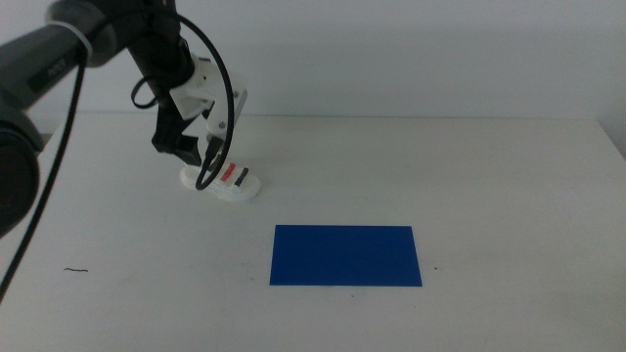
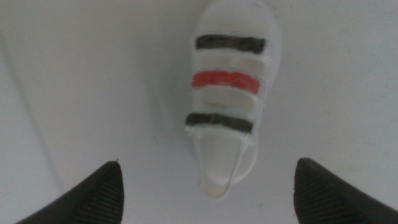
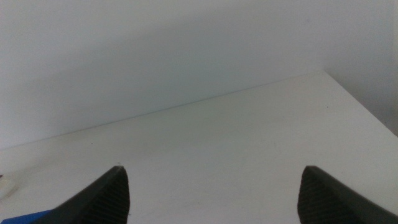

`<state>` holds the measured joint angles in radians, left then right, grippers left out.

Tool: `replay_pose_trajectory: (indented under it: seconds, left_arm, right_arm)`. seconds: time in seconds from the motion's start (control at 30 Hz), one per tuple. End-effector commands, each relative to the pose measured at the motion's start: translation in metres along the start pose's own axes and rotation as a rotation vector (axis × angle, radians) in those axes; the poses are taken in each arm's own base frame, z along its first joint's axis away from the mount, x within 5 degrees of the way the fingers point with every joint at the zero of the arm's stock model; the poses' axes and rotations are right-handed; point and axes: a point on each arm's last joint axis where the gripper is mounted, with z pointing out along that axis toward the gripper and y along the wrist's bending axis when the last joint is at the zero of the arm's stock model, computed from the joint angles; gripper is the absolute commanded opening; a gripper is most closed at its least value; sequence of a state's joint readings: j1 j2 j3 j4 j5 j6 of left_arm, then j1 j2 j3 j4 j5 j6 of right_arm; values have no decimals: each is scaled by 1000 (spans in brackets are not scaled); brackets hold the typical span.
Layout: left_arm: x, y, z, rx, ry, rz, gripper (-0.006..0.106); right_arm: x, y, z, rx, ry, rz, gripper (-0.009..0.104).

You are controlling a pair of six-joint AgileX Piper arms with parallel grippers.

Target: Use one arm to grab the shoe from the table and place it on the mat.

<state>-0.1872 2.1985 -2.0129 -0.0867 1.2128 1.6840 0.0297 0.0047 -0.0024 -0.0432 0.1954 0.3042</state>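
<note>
The white shoe point(image 1: 235, 184) with two black straps and one red strap lies on the table point(image 1: 489, 176), to the far left of the blue mat point(image 1: 345, 255). My left arm reaches in from the left, and its gripper point(image 1: 192, 156) hangs just above the shoe's left end. In the left wrist view the shoe point(image 2: 227, 93) lies straight ahead, and the left gripper point(image 2: 208, 163) is open with its jaws wide apart and empty. The right gripper point(image 3: 212, 168) is open and empty over the table point(image 3: 249, 137), out of the middle view.
A small dark scratch mark point(image 1: 75, 270) is on the table near the front left. A corner of the blue mat point(image 3: 25, 219) shows in the right wrist view. The table's far edge meets a plain white wall.
</note>
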Motion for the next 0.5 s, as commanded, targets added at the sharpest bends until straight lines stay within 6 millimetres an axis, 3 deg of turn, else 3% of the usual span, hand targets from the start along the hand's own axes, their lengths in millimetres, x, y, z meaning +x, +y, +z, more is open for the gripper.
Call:
replay_pose_trajectory:
  seconds: [0.0, 0.47]
  left_arm:
    - [0, 0, 8, 21, -3, 28, 94]
    - [2, -3, 64, 111, -31, 46, 94]
  right_arm:
    - [0, 0, 0, -2, -12, -9, 79]
    - [0, 0, 0, -2, -12, -9, 79]
